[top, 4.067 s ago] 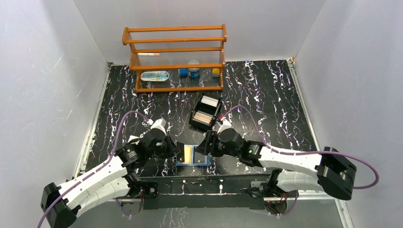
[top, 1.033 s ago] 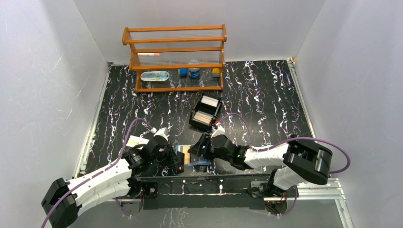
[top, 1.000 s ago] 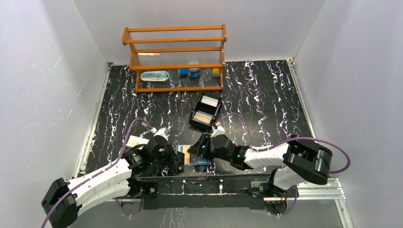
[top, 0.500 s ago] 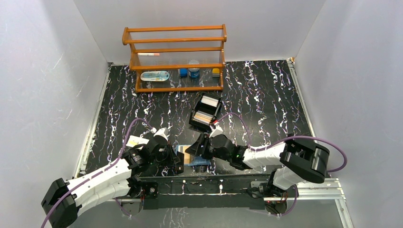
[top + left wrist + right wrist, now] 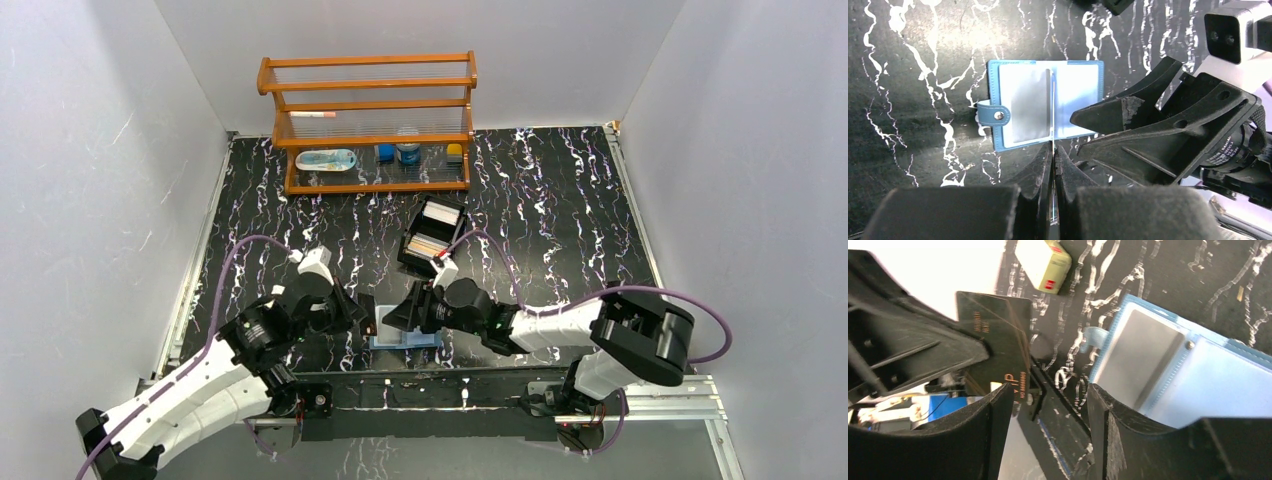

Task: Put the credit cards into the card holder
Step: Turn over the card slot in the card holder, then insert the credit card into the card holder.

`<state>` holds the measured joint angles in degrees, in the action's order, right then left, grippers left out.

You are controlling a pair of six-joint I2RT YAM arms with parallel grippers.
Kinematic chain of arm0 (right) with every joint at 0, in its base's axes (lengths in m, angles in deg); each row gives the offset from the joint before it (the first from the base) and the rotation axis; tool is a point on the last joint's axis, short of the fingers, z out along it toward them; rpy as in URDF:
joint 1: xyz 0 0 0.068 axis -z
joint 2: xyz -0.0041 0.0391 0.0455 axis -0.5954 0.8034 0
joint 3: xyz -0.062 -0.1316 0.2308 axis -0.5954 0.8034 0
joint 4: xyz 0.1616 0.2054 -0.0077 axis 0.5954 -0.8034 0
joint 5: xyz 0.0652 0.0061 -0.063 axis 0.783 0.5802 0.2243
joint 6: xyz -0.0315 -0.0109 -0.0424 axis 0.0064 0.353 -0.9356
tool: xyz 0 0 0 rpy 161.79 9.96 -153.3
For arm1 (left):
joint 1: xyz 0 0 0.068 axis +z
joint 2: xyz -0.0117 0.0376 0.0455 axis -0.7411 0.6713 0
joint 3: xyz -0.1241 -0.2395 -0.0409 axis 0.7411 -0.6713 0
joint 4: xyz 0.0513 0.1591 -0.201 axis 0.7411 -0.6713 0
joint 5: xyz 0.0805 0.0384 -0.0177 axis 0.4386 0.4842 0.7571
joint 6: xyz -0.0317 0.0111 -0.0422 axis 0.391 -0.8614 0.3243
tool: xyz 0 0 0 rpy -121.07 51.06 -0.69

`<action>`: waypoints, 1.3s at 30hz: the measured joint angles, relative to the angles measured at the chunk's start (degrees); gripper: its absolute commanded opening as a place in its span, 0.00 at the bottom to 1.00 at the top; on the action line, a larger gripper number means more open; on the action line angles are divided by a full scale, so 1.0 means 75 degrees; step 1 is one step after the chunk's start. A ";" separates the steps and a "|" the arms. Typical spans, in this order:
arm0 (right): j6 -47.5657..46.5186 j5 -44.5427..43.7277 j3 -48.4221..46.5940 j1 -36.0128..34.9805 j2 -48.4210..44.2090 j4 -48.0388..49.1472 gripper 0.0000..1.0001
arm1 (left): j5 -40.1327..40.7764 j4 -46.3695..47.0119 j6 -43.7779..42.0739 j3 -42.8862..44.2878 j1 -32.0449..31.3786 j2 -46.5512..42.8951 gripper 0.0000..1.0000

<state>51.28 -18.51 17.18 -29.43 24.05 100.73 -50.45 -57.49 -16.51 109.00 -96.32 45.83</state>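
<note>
- My left gripper [image 5: 1053,155] is pressed together on one credit card [image 5: 998,335], pinching it by one end. From the left wrist I see the card only edge-on, as a thin pale line.
- From the right wrist the same card shows a dark face with gold lettering, standing on edge rather than lying flat.
- The card hangs by the card holder's left edge. I cannot tell whether the far edge touches it.
- My right gripper [image 5: 1048,395] has its fingers [image 5: 993,430] spread wide with nothing between them. It hovers low over the holder.
- From the left wrist, one right finger reaches over the holder's right-hand page. Whether it presses down I cannot tell.
- The card holder lies open and flat on the worktop [image 5: 560,200], near the front edge between the two arms. Its blue border frames two pale pages, and its snap-button tab [image 5: 995,115] sticks out on the left.
- A cream packet with a red mark [image 5: 1043,262] lies on the worktop beyond the held card.
- Farther back stands a black two-compartment box [image 5: 432,235] holding the remaining credit cards [image 5: 428,246], one tan stack and one white.
- A wooden rack [image 5: 370,120] stands at the far wall with small items on its lower shelf.
</note>
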 measured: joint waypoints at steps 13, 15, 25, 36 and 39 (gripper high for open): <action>-0.0157 0.1259 0.0758 0.0411 -0.1023 0.1749 0.28 | -0.1781 0.2215 0.0297 -0.0682 0.0009 -0.0670 0.00; -0.0169 0.1306 0.0836 0.0440 -0.1026 0.1827 0.13 | -0.1853 0.2305 0.0361 -0.0793 0.0020 -0.0682 0.04; 0.0114 0.1078 0.1425 0.0533 -0.1309 0.1862 0.00 | -0.0828 0.1078 0.0268 -0.0545 0.0050 -0.0169 0.34; -0.0248 -0.0178 0.0965 0.0562 -0.1297 -0.0326 0.00 | -0.0239 0.0921 -0.0020 -0.0979 0.0050 0.1396 0.39; -0.0236 -0.0341 0.0877 0.0624 -0.0941 -0.0530 0.00 | -0.0224 0.1145 -0.0082 -0.1215 0.0050 0.1405 0.41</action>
<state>49.51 -21.07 23.76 -24.76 16.99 96.75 -52.14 -48.90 -17.13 99.88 -95.95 56.37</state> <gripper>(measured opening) 0.017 0.391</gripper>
